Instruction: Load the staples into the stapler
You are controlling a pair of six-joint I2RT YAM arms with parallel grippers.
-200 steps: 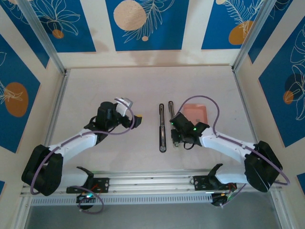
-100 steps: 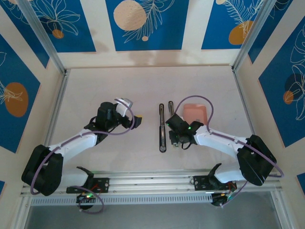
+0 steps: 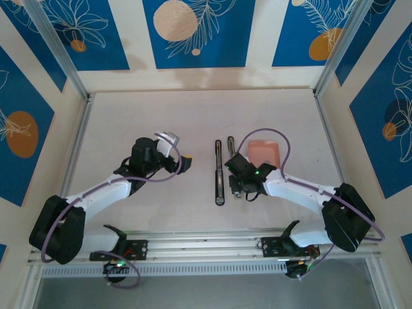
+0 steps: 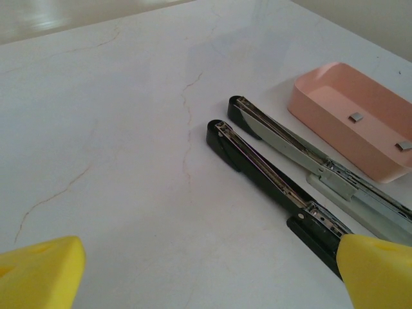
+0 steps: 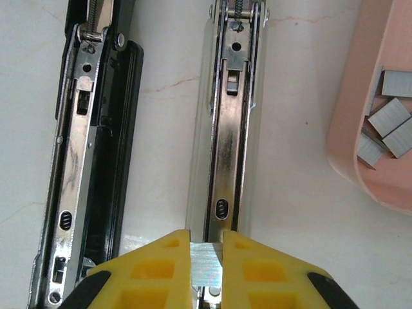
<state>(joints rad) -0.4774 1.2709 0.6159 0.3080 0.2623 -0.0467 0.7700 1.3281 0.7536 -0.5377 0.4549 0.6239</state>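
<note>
Two staplers lie as slim bars side by side: a black one [image 3: 219, 172] [image 5: 90, 148] [image 4: 267, 170] and a grey, clear-based one [image 3: 231, 154] [image 5: 232, 129] [image 4: 299, 147] with its metal channel facing up. My right gripper [image 3: 237, 189] [image 5: 207, 265] is shut on a short silvery strip of staples [image 5: 207, 262], held right over the near part of the grey bar's channel. More loose staples [image 5: 388, 117] [image 4: 355, 117] lie in the pink tray [image 3: 265, 152] [image 5: 351, 148] [image 4: 335, 125]. My left gripper [image 3: 185, 163] [image 4: 209, 277] stands open, holding nothing, left of the black bar.
The pink tray sits just right of the grey bar, close to my right wrist. A purple cable [image 3: 270, 134] loops over the tray. Bare marbled tabletop [image 4: 116, 129] stretches left and far of the bars.
My right gripper has stayed over the grey bar. The left arm has not moved.
</note>
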